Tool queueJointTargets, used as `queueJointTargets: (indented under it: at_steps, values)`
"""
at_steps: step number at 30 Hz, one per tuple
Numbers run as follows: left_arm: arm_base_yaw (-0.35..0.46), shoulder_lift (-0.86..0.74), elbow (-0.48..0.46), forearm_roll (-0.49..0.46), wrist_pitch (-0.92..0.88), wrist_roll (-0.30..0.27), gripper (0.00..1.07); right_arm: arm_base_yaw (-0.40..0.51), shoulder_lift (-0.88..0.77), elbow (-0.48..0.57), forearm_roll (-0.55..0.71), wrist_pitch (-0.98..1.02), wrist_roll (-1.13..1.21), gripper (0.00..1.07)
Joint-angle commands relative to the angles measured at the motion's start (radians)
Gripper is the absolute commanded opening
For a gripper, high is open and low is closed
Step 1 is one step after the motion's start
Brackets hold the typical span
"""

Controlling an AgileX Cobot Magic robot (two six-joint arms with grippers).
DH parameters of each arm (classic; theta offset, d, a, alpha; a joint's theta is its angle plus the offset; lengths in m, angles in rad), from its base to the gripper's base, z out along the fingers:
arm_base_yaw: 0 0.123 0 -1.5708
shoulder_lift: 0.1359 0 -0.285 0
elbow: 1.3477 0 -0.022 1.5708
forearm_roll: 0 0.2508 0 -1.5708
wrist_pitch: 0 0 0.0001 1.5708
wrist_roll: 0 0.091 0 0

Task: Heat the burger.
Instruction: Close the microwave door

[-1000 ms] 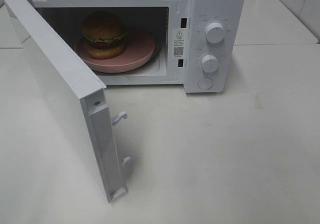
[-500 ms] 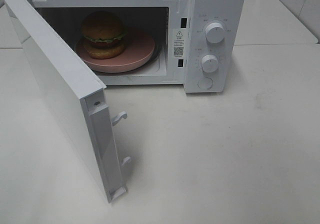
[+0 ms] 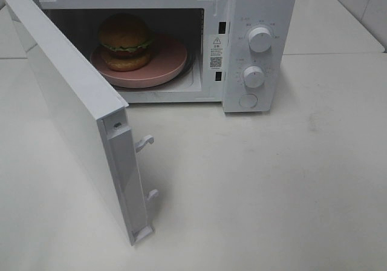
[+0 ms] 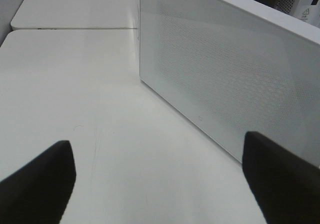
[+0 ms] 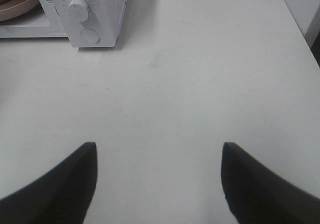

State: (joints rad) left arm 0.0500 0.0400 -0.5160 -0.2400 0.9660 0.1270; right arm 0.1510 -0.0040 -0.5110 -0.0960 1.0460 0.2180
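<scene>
From my seat it's mostly one big white table (image 3: 272, 180), a bit glossy, under soft, even light that leaves only faint shadows. On the far side it butts up against a second white tabletop (image 3: 329, 26), and a thin seam (image 3: 338, 54) runs left to right between the two. There's a white tiled wall (image 3: 366, 2) in the far right corner. The near surface has a few light scuffs (image 5: 157, 59).

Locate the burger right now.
Exterior high view, upper left: the burger sits on the left side of the pink plate inside the microwave, behind its door, which stands open.
</scene>
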Motion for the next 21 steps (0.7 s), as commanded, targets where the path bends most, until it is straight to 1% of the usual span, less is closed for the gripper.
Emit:
queueJointTargets:
  at_steps: [1,3,4,5,6,7,8,9,10,11,12,13,14,15,16,17,18,20,21]
  values:
    - [0.002,0.032,-0.006,-0.009,-0.050,-0.008,0.77,-0.008,-0.026,0.001,0.001,-0.004,-0.009,0.68]
    - [0.002,0.099,-0.006,-0.009,-0.100,-0.008,0.66,-0.008,-0.026,0.001,0.001,-0.004,-0.009,0.68]
    - [0.002,0.099,-0.006,-0.009,-0.100,-0.008,0.66,-0.008,-0.026,0.001,0.001,-0.004,-0.009,0.68]
    - [0.002,0.119,-0.006,-0.009,-0.112,-0.007,0.63,-0.008,-0.026,0.001,0.001,-0.004,-0.009,0.68]
    - [0.002,0.119,-0.006,-0.009,-0.112,-0.007,0.63,-0.008,-0.026,0.001,0.001,-0.004,-0.009,0.68]
    - [0.002,0.156,-0.006,-0.009,-0.140,-0.004,0.56,-0.008,-0.026,0.001,0.001,-0.004,-0.009,0.68]
    - [0.002,0.177,-0.005,-0.009,-0.157,-0.004,0.52,-0.008,-0.026,0.001,0.001,-0.004,-0.009,0.68]
    - [0.002,0.177,-0.005,-0.009,-0.157,-0.004,0.52,-0.008,-0.026,0.001,0.001,-0.004,-0.009,0.68]
    - [0.002,0.215,-0.005,-0.009,-0.182,-0.004,0.43,-0.008,-0.026,0.001,0.001,-0.004,-0.009,0.68]
    - [0.002,0.238,-0.005,-0.010,-0.192,-0.004,0.40,-0.008,-0.026,0.001,0.001,-0.004,-0.009,0.68]
    - [0.002,0.238,-0.005,-0.010,-0.192,-0.004,0.40,-0.008,-0.026,0.001,0.001,-0.004,-0.009,0.68]
    - [0.002,0.287,-0.005,-0.010,-0.219,-0.004,0.32,-0.008,-0.026,0.001,0.001,-0.004,-0.009,0.68]
    - [0.002,0.308,-0.005,-0.010,-0.232,-0.004,0.29,-0.008,-0.026,0.001,0.001,-0.004,-0.009,0.68]
    - [0.002,0.308,-0.005,-0.010,-0.232,-0.004,0.29,-0.008,-0.026,0.001,0.001,-0.004,-0.009,0.68]
    - [0.002,0.354,-0.005,-0.010,-0.260,0.001,0.23,-0.008,-0.026,0.001,0.001,-0.004,-0.009,0.68]
    - [0.001,0.378,-0.005,-0.010,-0.276,0.004,0.19,-0.008,-0.026,0.001,0.001,-0.004,-0.009,0.68]
    - [0.001,0.378,-0.005,-0.010,-0.276,0.004,0.19,-0.008,-0.026,0.001,0.001,-0.004,-0.009,0.68]
    - [0.001,0.466,-0.005,-0.010,-0.333,0.010,0.02,-0.008,-0.026,0.001,0.001,-0.004,-0.009,0.68]
    - [0.001,0.466,-0.005,-0.010,-0.333,0.010,0.02,-0.008,-0.026,0.001,0.001,-0.004,-0.009,0.68]
